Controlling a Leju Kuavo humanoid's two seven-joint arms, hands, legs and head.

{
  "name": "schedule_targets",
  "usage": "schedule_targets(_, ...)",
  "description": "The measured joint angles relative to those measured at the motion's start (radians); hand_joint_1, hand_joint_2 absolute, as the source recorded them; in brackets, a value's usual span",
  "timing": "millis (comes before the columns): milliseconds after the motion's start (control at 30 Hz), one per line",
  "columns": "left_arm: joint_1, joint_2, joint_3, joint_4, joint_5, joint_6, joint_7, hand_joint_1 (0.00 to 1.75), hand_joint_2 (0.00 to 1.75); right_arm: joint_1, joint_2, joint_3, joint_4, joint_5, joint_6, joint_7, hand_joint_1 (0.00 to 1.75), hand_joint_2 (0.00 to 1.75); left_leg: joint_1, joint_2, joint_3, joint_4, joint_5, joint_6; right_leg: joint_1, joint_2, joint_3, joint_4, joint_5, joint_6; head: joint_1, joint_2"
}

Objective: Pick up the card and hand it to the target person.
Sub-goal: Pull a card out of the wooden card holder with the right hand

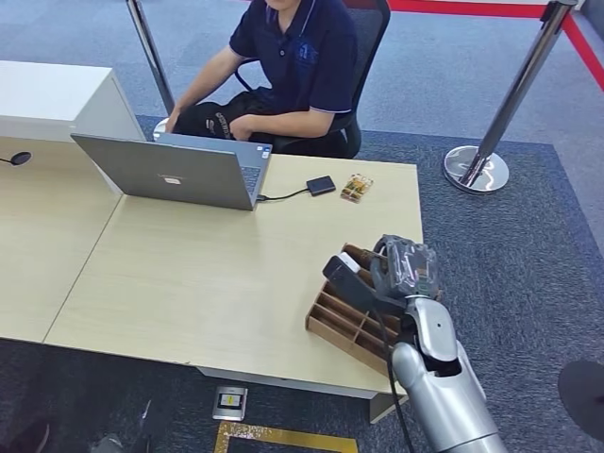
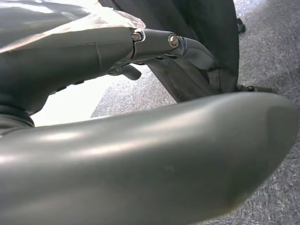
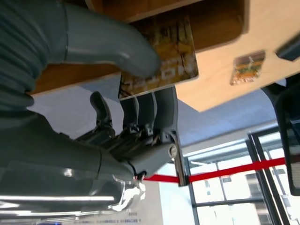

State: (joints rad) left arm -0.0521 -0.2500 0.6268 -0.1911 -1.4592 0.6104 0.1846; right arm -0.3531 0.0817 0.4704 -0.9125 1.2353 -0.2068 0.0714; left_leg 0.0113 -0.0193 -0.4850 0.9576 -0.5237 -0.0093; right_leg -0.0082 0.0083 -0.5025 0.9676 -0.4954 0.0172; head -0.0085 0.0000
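A yellow-brown patterned card (image 3: pixel 169 56) is pinched between the thick thumb (image 3: pixel 116 47) and the dark fingers (image 3: pixel 155 105) of my right hand (image 3: pixel 141 108), just over a wooden compartment tray (image 3: pixel 219 23). In the head view that right hand (image 1: pixel 402 269) hovers above the tray (image 1: pixel 342 321) at the table's near right corner. A second, similar card (image 1: pixel 356 188) lies flat on the table in front of the seated person (image 1: pixel 299 66); it is also in the right wrist view (image 3: pixel 247 67). My left hand (image 2: pixel 141 140) hangs low over grey carpet, fingers stretched, holding nothing.
An open grey laptop (image 1: pixel 178 170) stands at the table's far side, cabled to a small black box (image 1: pixel 321 185). The person sits on a black office chair behind the light wooden table (image 1: pixel 213 274). A chrome stanchion base (image 1: pixel 476 168) stands on the carpet at right.
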Motion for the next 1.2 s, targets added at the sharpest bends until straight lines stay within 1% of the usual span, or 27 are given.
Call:
schedule_targets(333,0.000,0.002,0.000,0.000,-0.004,0.000,-0.013,0.00,0.00,-0.002,-0.011,0.001,-0.001,-0.034,-0.002,-0.017,1.32,1.75,0.000,0.000,0.000,0.000,0.000,0.000,0.000,0.000,0.000,0.000,0.000,0.000,0.000,0.000)
schedule_targets(567,0.000,0.002,0.000,0.000,-0.001,0.000,-0.013,0.00,0.00,-0.007,-0.015,0.002,0.006,-0.047,-0.016,-0.033,1.44,1.75,0.000,0.000,0.000,0.000,0.000,0.000,0.000,0.000,0.000,0.000,0.000,0.000,0.000,0.000)
schedule_targets(667,0.000,0.002,0.000,0.000,0.002,0.000,-0.013,0.00,0.00,-0.015,-0.015,0.003,-0.003,-0.054,-0.028,-0.041,1.44,1.75,0.000,0.000,0.000,0.000,0.000,0.000,0.000,0.000,0.000,0.000,0.000,0.000,0.000,0.000)
schedule_targets(767,0.000,0.003,0.000,0.000,0.005,0.000,-0.013,0.00,0.00,-0.020,-0.017,0.003,-0.042,-0.068,-0.038,-0.047,1.40,1.75,0.000,0.000,0.000,0.000,0.000,0.000,0.000,0.000,0.000,0.000,0.000,0.000,0.000,0.000)
schedule_targets(933,0.000,0.003,0.000,0.000,0.011,0.002,-0.013,0.00,0.00,-0.020,-0.030,0.004,-0.153,-0.086,-0.055,-0.054,1.39,1.75,0.000,0.000,0.000,0.000,0.000,0.000,0.000,0.000,0.000,0.000,0.000,0.000,0.000,0.000)
schedule_targets(1100,0.000,0.004,0.000,0.000,0.019,0.003,-0.013,0.00,0.00,-0.017,-0.038,0.006,-0.273,-0.082,-0.049,-0.052,1.37,1.75,0.000,0.000,0.000,0.000,0.000,0.000,0.000,0.000,0.000,0.000,0.000,0.000,0.000,0.000)
schedule_targets(1200,0.000,0.004,0.000,0.000,0.019,0.003,-0.013,0.00,0.00,-0.026,-0.035,0.011,-0.323,-0.070,-0.024,-0.052,1.39,1.75,0.000,0.000,0.000,0.000,0.000,0.000,0.000,0.000,0.000,0.000,0.000,0.000,0.000,0.000)
